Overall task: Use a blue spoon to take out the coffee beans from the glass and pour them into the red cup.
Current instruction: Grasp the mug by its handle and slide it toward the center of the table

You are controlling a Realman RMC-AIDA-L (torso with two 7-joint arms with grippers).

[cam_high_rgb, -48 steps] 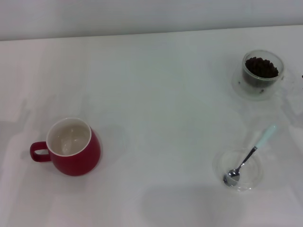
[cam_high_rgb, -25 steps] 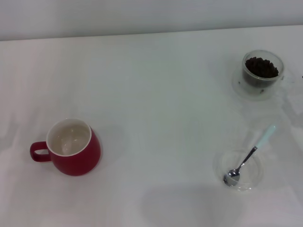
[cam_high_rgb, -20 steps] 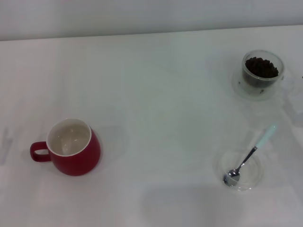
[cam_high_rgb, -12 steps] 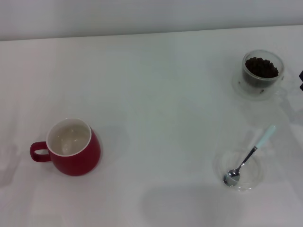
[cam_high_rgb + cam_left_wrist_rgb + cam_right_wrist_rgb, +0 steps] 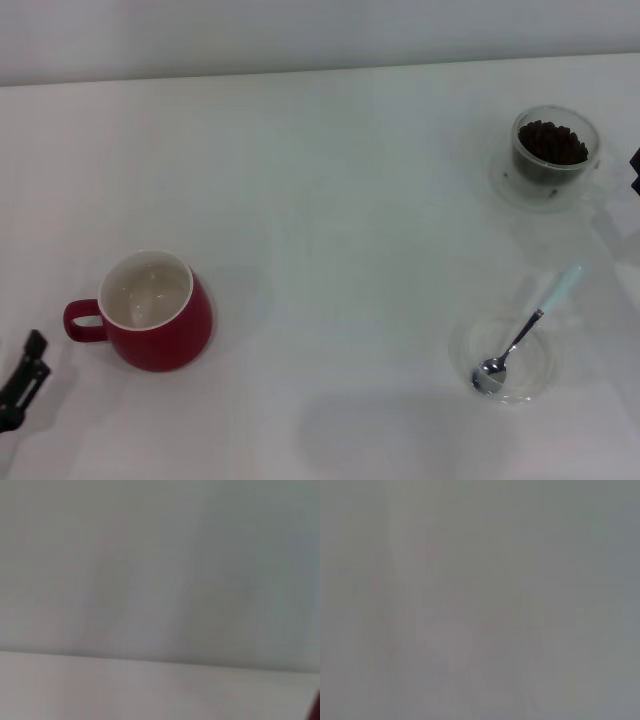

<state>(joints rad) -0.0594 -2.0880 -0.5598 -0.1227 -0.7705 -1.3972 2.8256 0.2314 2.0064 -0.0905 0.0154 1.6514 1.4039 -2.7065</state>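
The red cup (image 5: 152,313) stands upright at the front left of the white table, cream inside, its handle pointing left. The glass (image 5: 555,152) stands at the far right with coffee beans (image 5: 552,142) inside it. The blue spoon (image 5: 528,328) lies at the front right, its metal bowl resting in a flat clear dish (image 5: 535,372) and its pale blue handle pointing up and to the right. My left gripper (image 5: 26,372) shows at the bottom left edge, left of the red cup and apart from it. A dark sliver of my right gripper (image 5: 636,170) shows at the right edge beside the glass.
The white table (image 5: 330,220) runs back to a pale wall. The left wrist view shows only pale wall and table, with a dark red sliver (image 5: 316,710) in one corner. The right wrist view shows only a plain grey surface.
My left gripper has come into view at the bottom left edge, near the red cup. A sliver of my right gripper still shows at the right edge. The cup, glass and spoon have not moved.
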